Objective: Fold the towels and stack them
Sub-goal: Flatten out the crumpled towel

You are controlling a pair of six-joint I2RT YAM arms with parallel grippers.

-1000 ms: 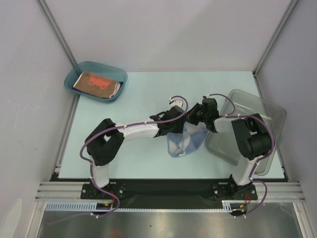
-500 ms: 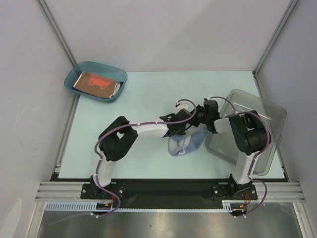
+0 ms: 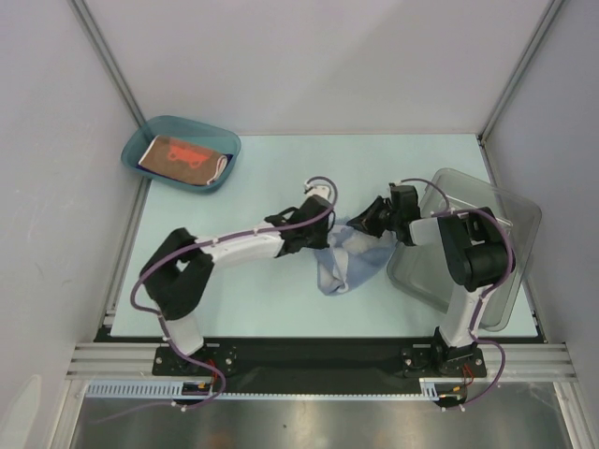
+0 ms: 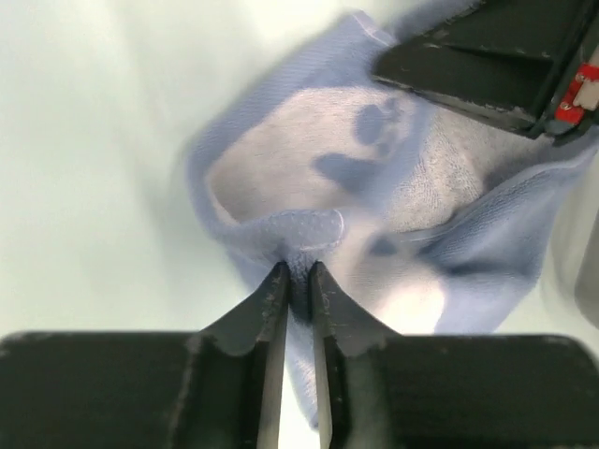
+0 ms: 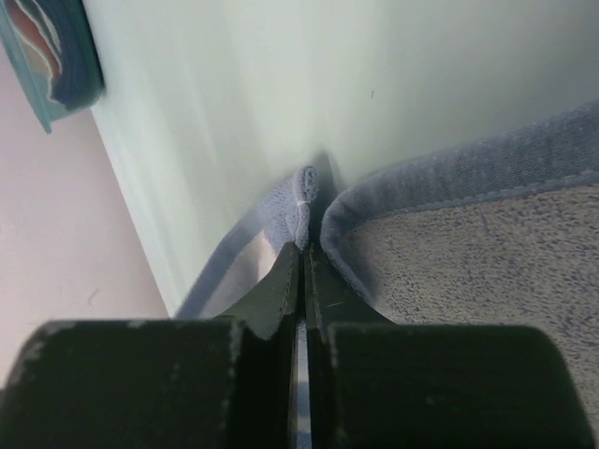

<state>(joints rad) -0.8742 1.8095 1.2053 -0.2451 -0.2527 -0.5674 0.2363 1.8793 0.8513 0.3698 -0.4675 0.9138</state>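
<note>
A: What is the cloth like?
B: It is a light-blue terry towel (image 3: 351, 262), soft and nubbly, with a smooth stitched hem and darker blue blotches on its pale inner face. It lies rumpled right of centre on the pale green tabletop (image 3: 243, 187), just beside the clear plastic bin (image 3: 526, 229) with rounded corners.
A: And the tools?
B: The left tool (image 4: 298, 273) is clenched on a bunched fold of the hem. The right tool (image 5: 302, 249) pinches another bit of hem, its black fingers pressed together.
A: What differs from half a second ago?
B: The left arm has drawn back toward the left of the frame, so the towel's upper edge spans wider between the two tools.
A: Any other towel?
B: A brown-red folded towel (image 3: 182, 154) stays in the teal plastic tray (image 3: 133, 150), upper left.
</note>
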